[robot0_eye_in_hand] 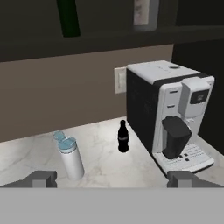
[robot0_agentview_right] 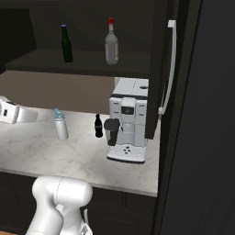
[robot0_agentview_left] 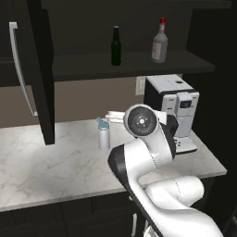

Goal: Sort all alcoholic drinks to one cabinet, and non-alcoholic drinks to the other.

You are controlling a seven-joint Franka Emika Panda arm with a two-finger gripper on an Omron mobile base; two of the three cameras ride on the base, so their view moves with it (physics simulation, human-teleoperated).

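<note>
Up above our fingers [robot0_eye_in_hand: 112,178], which stand wide apart with nothing between them, the dark green beer bottle [robot0_agentview_left: 115,46] and the clear-grey liquor bottle [robot0_agentview_left: 159,41] with its red cap stand upright and apart on the shelf of the open upper cabinet [robot0_agentview_left: 134,65]. Ahead of our fingers on the marble counter [robot0_eye_in_hand: 105,157], the white flask [robot0_eye_in_hand: 70,157] with the light-blue spout lid stands nearest, just beyond the left fingertip. Farther ahead, the small black cola bottle [robot0_eye_in_hand: 123,136] with the dark label stands upright, near the flask but not touching it. Beyond the right fingertip, we see a white and black coffee machine [robot0_eye_in_hand: 170,109], just beside the cola bottle.
</note>
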